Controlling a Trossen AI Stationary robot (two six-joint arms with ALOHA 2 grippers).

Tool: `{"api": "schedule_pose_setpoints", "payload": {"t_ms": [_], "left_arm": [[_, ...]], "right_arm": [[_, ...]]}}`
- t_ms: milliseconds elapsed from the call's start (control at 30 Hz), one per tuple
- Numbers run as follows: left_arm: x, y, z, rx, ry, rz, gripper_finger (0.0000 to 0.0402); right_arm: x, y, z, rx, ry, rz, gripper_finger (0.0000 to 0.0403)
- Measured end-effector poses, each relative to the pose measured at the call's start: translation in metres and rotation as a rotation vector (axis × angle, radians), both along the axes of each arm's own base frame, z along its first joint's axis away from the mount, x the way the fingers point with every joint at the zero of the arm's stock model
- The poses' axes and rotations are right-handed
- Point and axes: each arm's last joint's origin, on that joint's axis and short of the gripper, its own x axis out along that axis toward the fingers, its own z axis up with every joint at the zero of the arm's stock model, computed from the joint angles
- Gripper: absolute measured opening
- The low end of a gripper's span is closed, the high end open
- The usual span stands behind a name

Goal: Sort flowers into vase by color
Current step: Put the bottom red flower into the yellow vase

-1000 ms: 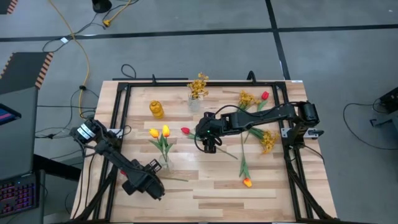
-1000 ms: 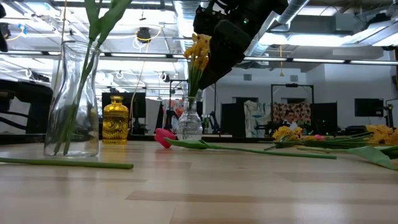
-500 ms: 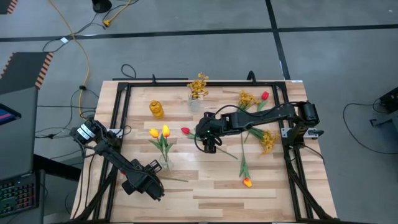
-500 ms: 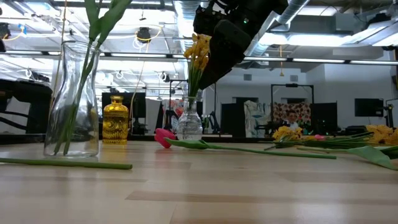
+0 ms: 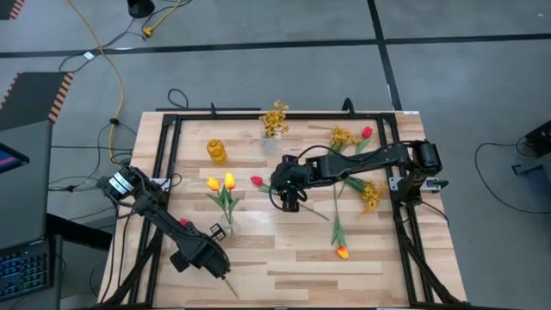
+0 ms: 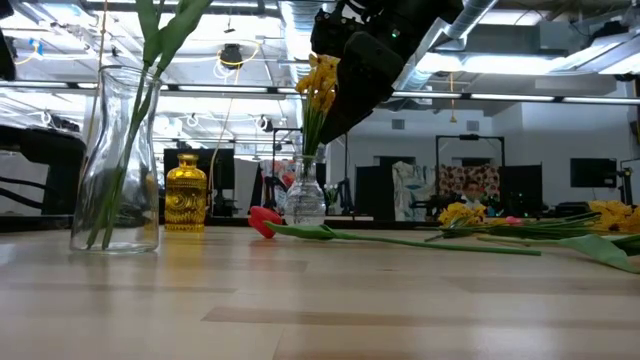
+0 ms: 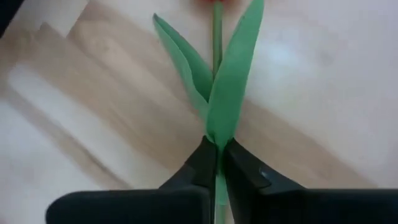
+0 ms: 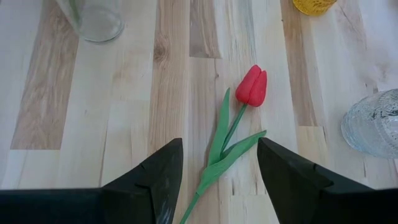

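Note:
My left gripper (image 5: pixel 222 274) stands near the table's front left, pointing down, shut on a green-stemmed flower (image 7: pixel 219 93). The flower's reddish head (image 7: pixel 214 2) only just shows in the left wrist view. My right gripper (image 5: pixel 291 200) hangs open over mid-table. A red tulip (image 8: pixel 252 86) lies flat on the wood below and ahead of its fingers. Two yellow-orange tulips (image 5: pixel 221 182) stand in a clear vase (image 5: pixel 225 227). Mustard-yellow blossoms (image 5: pixel 275 116) stand in a small glass vase (image 5: pixel 269 140). My left gripper pinches the flower's green stem (image 7: pixel 217 140) between its two fingers, just below where the leaves branch off. The fingers come from above, pointing down. The stem's bare end (image 5: pixel 232 290) sticks out toward the table's near edge. Whether the flower is clear of the wood cannot be told.
An amber vase (image 5: pixel 216 151) stands at the back left. At the right lie mustard sprays (image 5: pixel 372 195), another red tulip (image 5: pixel 367 133) and a yellow-orange tulip (image 5: pixel 342 252). A black frame (image 5: pixel 258 114) runs round the table.
My left gripper has shut on the stem without shifting. The stem lay on the wood running rightward from under my left gripper. It has swung, so its bare end now points at the near edge, and it no longer shows in the low view.

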Motion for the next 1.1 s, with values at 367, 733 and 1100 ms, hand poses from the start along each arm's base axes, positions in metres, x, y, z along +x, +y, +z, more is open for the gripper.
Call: {"api": "schedule_pose_setpoints", "payload": {"t_ms": [367,733,1100], "left_arm": [[0.002,-0.003,0.004,-0.010,-0.012,0.001,0.0002],[-0.001,-0.010,0.042,0.112,0.067,-0.049,0.0000],[-0.013,-0.011,0.089,0.304,0.032,-0.220,0.0000]], "right_arm": [[0.000,0.000,0.000,0.000,0.000,0.000,0.0233],[0.000,0.000,0.000,0.000,0.000,0.000,0.0233],[0.000,0.000,0.000,0.000,0.000,0.000,0.0233]]}}
